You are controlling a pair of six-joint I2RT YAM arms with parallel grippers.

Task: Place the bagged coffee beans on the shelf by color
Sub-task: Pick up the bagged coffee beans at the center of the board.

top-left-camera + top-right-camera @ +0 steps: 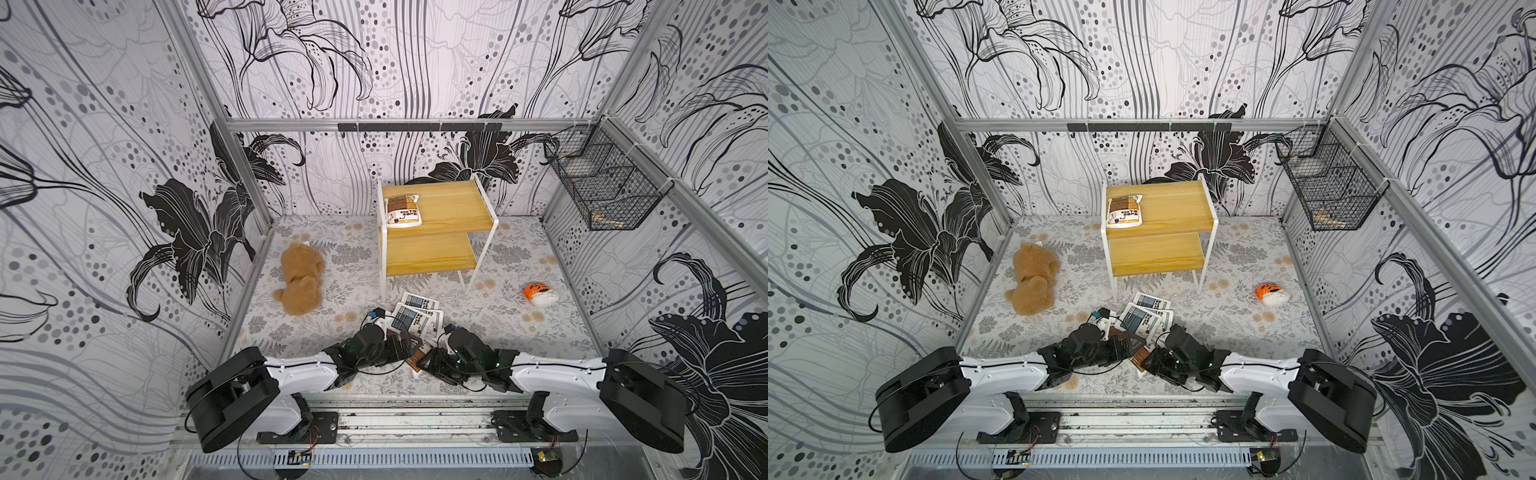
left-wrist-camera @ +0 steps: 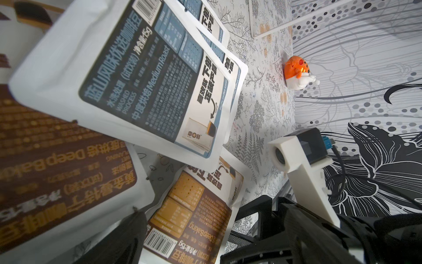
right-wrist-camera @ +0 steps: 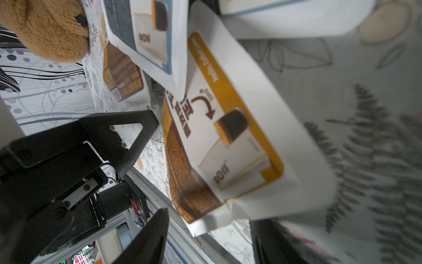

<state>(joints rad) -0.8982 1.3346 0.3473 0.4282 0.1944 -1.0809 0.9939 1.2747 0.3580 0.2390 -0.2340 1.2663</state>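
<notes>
The grey-blue pouch (image 2: 141, 86) reads "Medium Roast", "WASHED PROCESS" and "15g". A brown pouch (image 2: 194, 217) reads "Deep Baking" and "15g". The second brown pouch (image 2: 57, 160) shows "Deep Bak", blurred.

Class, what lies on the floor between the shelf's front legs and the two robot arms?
A heap of overlapping coffee pouches, grey-blue panels uppermost; both top views show it.
</notes>
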